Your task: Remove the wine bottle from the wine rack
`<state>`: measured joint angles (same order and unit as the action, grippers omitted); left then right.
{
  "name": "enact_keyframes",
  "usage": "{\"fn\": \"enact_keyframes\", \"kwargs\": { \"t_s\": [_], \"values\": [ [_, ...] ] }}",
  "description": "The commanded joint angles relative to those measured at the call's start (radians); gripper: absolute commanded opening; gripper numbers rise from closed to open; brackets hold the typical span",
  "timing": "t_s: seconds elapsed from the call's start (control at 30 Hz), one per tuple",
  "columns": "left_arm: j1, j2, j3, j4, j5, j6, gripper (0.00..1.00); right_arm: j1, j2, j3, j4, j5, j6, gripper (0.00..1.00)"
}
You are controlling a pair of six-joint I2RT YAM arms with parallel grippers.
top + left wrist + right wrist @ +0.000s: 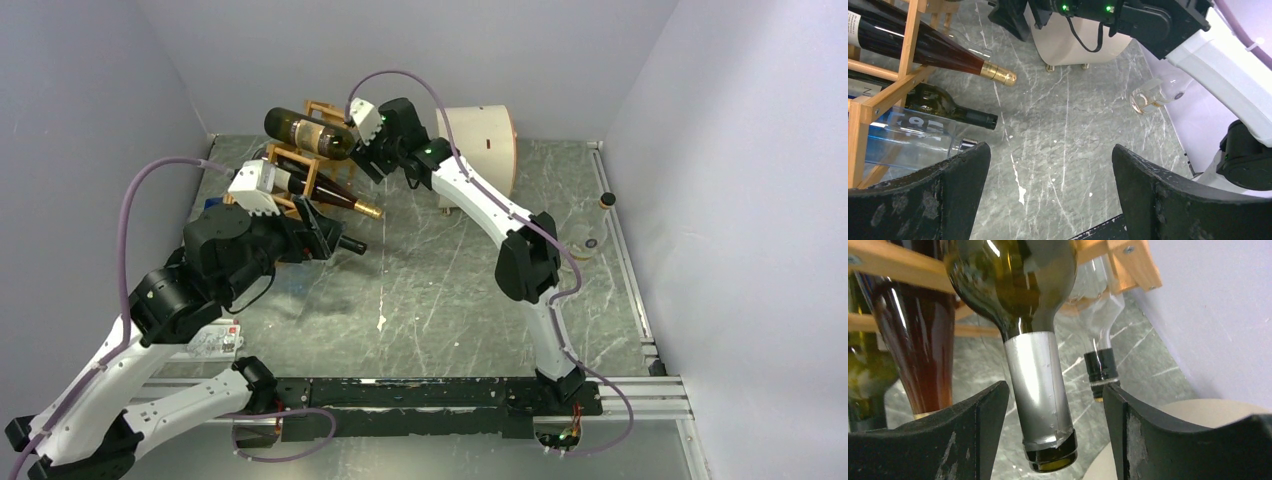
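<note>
My right fingers stand apart on either side of the silver-foiled neck of the dark green glass wine bottle, which lies in the top cell of the orange-brown wooden stick wine rack with its mouth poking out towards me. The neck sits in the gap between them, nearer the left-hand one, and I see no contact on either side. I judge this to be the reach-and-align step, with the grasp itself not yet made.

My left fingers are also spread wide with nothing between them. They hover over the grey marbled table just beside the rack's lower bottles.

The next move, as I read it, calls for centring the neck, closing on the foil and drawing the bottle straight out along its own axis, so that it clears the sticks. The foil looks slick and the body is heavy, so a firm hold matters.
</note>
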<state>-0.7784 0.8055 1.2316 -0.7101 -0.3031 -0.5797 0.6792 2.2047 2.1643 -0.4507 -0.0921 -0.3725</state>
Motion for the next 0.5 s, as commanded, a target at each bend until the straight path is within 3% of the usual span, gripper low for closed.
{"fn": "enact_keyframes", "kwargs": {
  "t_s": [0.0, 0.13, 0.37, 0.47],
  "values": [
    [0.000, -0.030, 0.024, -0.018, -0.014, 0.006, 0.95, 0.004, 0.005, 0.033, -0.041, 0.030, -0.084, 0.73],
    [0.000, -0.040, 0.020, -0.013, -0.009, -0.003, 0.95, 0.008, 0.023, 0.045, -0.020, 0.021, -0.088, 0.67],
    [0.001, -0.042, 0.028, -0.023, -0.006, -0.010, 0.95, 0.020, 0.124, 0.177, -0.090, 0.021, -0.104, 0.70],
    [0.000, -0.051, 0.022, -0.023, -0.012, -0.013, 0.95, 0.035, 0.137, 0.183, -0.073, 0.035, -0.116, 0.67]
  ]
}}
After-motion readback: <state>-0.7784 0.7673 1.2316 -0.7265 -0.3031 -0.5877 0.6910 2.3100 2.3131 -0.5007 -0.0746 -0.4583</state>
